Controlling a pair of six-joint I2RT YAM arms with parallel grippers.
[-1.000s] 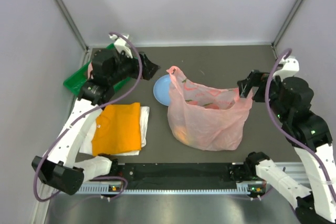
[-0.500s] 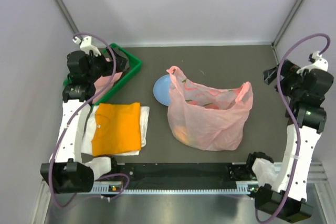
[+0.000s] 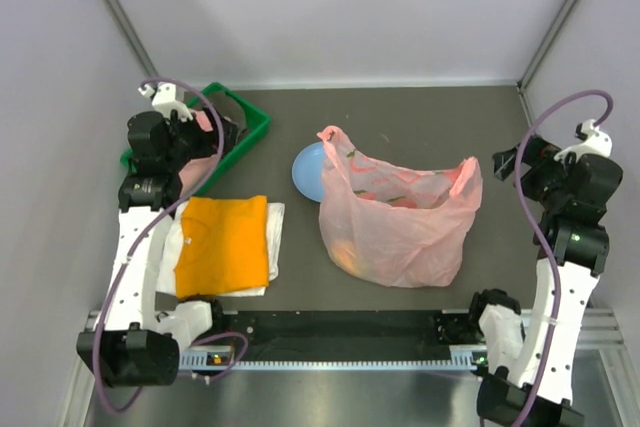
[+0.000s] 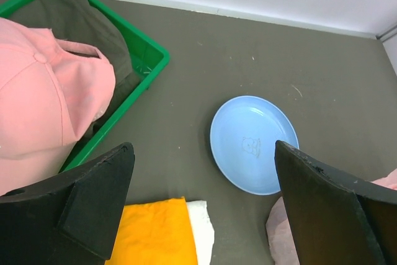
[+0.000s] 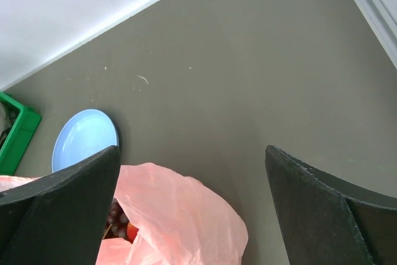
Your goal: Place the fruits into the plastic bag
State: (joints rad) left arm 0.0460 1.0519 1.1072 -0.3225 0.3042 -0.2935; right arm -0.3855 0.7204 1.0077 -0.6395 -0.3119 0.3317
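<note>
- The plastic bag [image 3: 400, 227] is being supported by the middle of the bench [image 3: 420, 117], somewhat toward the right edge. Its mouth and handle loops are turned toward the far edge, and it is being gripped by nothing.
- The fruits [image 5: 121, 224] are being carried inside it. Dark and red pieces are being shown through the mouth in the right wrist view. From above, an orange patch is being seen through the film at the bag's near-left part. The pieces cannot be counted.
- The light blue plate [image 4: 254, 144] is being shown bare, just beside the bag's far-left side, with its edge covered by the film in the top view. No fruit is being seen loose on the bench, so the task is being judged done or all but done.
- The left hand [image 4: 203, 147] is being held raised over the far left corner, by the green tray [image 4: 149, 60] with the pink cap [image 4: 43, 110]. Its fingers are spread wide and are grasping nothing.
- The right hand [image 5: 192, 150] is being held up near the right edge, beside the bag's handle, likewise spread and empty.
- Both hands are probably being held high and apart so that the thin bag is not being snagged or tipped.
- The orange cloth [image 3: 222, 244] is being shown folded near the left edge, apart from the bag.
</note>
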